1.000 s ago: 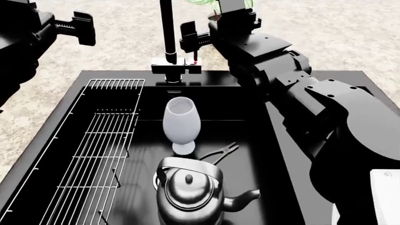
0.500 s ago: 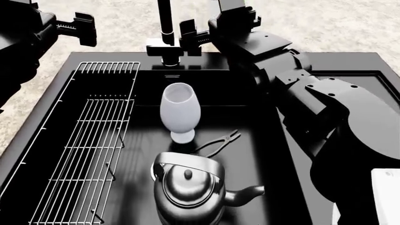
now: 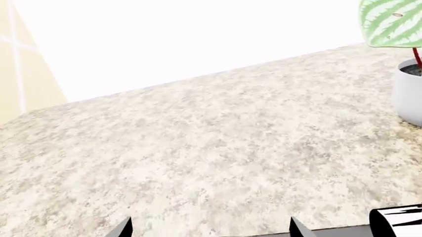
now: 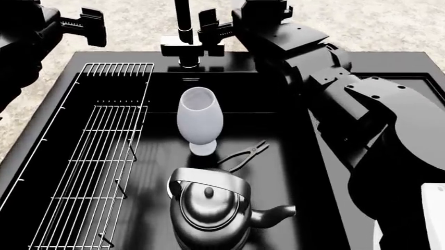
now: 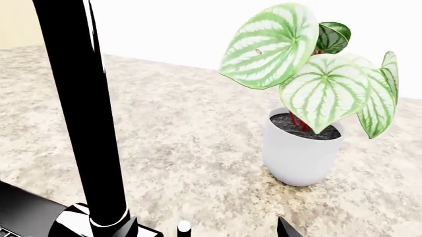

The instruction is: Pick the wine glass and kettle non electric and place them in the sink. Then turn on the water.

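One speckled stone table carries everything, and sunk into it is one black sink, a single large basin with a flat strip along its right side. Two black arms reach over it: the right arm stretches from the near right corner up to the far edge of the sink, and the left arm hangs over the table off the sink's far left corner. One white wire rack lies along the left part of the basin. One black faucet rises from the middle of the far rim. Both task things are already in the basin: one kettle sits upright at the near end, spout pointing right, and one glass stands upright just beyond it, near the basin's middle, the two apart by a small gap. One pair of pliers lies flat on the basin floor, just right of the glass foot and beyond the kettle. One white pot with a striped green plant stands on the table behind the faucet. The right pincer sits right beside the faucet, though I cannot tell if it touches or how wide it stands. The left pincer holds nothing, its fingers spread apart.
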`<state>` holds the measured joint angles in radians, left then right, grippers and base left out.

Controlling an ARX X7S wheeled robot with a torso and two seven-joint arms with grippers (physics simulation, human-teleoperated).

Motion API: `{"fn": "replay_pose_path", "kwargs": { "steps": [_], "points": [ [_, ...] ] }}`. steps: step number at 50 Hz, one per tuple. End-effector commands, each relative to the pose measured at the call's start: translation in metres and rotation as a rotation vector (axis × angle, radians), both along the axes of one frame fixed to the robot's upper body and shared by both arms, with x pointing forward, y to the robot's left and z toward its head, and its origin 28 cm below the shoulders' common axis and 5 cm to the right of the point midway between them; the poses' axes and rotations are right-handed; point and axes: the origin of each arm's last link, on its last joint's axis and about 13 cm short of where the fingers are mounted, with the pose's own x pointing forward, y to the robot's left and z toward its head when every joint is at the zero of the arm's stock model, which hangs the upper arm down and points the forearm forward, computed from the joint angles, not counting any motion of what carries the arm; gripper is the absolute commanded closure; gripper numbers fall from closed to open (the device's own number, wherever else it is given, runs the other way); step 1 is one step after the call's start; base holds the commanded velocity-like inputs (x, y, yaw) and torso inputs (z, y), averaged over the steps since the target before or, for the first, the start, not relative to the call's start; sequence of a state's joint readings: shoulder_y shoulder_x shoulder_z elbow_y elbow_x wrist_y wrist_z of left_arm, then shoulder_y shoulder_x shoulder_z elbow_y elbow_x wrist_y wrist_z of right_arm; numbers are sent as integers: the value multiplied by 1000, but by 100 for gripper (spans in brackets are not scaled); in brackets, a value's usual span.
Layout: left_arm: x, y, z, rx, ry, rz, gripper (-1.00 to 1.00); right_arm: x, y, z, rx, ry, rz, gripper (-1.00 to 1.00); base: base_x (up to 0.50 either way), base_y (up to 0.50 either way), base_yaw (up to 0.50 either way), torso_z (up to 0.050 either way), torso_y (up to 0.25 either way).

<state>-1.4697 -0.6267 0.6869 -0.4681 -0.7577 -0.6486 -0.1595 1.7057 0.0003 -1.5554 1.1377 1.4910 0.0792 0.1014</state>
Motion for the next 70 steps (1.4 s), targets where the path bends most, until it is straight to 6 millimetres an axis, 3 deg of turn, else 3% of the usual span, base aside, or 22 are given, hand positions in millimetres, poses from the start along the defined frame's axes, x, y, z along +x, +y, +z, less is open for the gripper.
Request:
{"fn": "replay_pose_path", "kwargs": {
  "steps": [1, 23, 46, 70],
  "points": [
    [0, -1, 13, 6, -22, 3, -100, -2, 1, 16, 8, -34, 1, -100, 0, 0, 0, 0, 0],
    [-2, -3, 39, 31, -64, 5, -100, -7, 7, 35, 14, -72, 17, -100, 0, 0, 0, 0, 0],
    [1, -5, 35, 50, -50, -4, -100, -7, 6, 36, 5, -77, 10, -100, 0, 0, 0, 0, 0],
    [2, -4, 31, 55, -45, -8, -100, -7, 7, 34, -3, -74, 13, -100, 0, 0, 0, 0, -106]
  ]
}}
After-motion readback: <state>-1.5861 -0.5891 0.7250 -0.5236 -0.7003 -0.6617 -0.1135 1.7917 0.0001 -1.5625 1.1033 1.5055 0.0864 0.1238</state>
